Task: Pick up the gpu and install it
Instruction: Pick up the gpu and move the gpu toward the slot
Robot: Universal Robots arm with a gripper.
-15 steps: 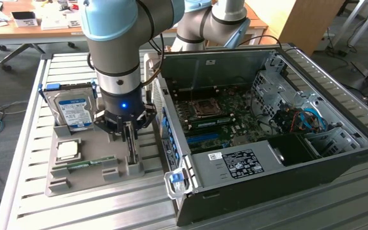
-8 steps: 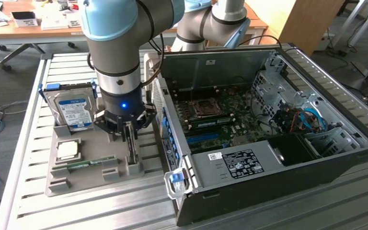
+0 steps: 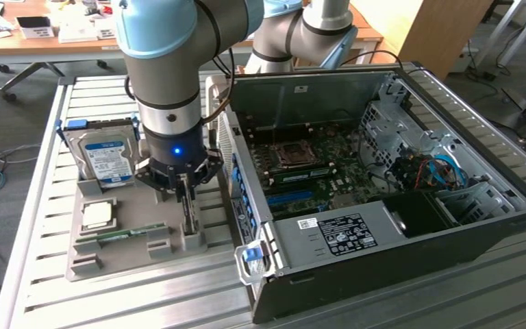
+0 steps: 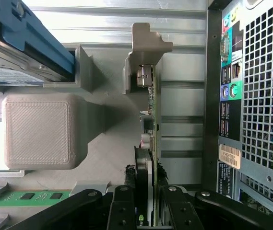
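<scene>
A slatted metal counter (image 3: 107, 301) carries one grey tray (image 3: 126, 255) and one open PC case (image 3: 382, 264). The tray holds one hard drive (image 3: 107, 159), one CPU (image 3: 96, 214), one memory stick (image 3: 121, 234) and one gpu (image 4: 151, 143) (standing on edge in its slot). One gripper (image 3: 185, 188) straddles the gpu and clamps it. The wrist view adds the case's rear ports (image 4: 230, 86).

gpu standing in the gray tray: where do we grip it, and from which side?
Take the gpu by its free upper edge, pinching across the two flat faces and coming straight down from above. It stands on edge in the gray tray, so the lower edge is seated and only the top is open. The end effector hangs over that edge.
</scene>
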